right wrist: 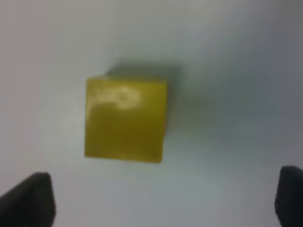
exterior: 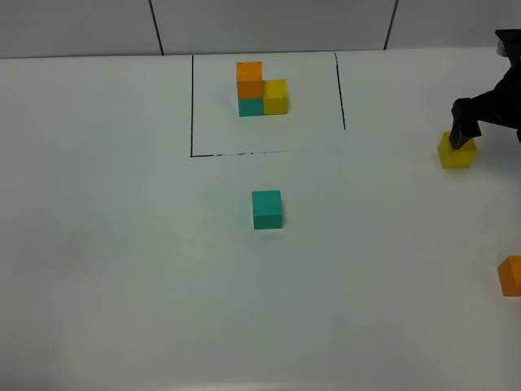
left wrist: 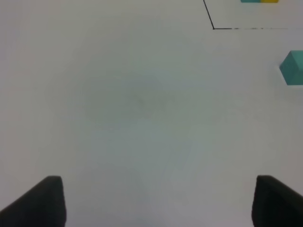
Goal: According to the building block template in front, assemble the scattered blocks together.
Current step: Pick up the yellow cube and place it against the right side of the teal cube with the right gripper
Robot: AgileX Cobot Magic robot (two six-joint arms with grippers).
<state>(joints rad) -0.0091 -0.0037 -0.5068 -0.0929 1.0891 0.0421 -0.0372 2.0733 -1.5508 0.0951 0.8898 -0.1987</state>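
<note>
The building block template [exterior: 261, 90] stands at the far middle: orange atop teal, yellow alongside. Its lower edge shows in the left wrist view [left wrist: 259, 1]. The scattered blocks lie apart. The teal cube [exterior: 267, 208] sits mid-table and also shows in the left wrist view [left wrist: 293, 68]. The yellow cube [exterior: 457, 152] lies far right, and the orange cube [exterior: 511, 275] is cut by the right edge. My right gripper [exterior: 466, 134] hovers open just over the yellow cube [right wrist: 125, 119], fingers wide [right wrist: 160, 196]. My left gripper [left wrist: 156, 198] is open and empty over bare table.
A black-lined box [exterior: 192, 106], open at the front right, frames the template; its corner shows in the left wrist view [left wrist: 213, 28]. The white table [exterior: 122, 269] reaches the back wall. The left arm is out of the exterior high view.
</note>
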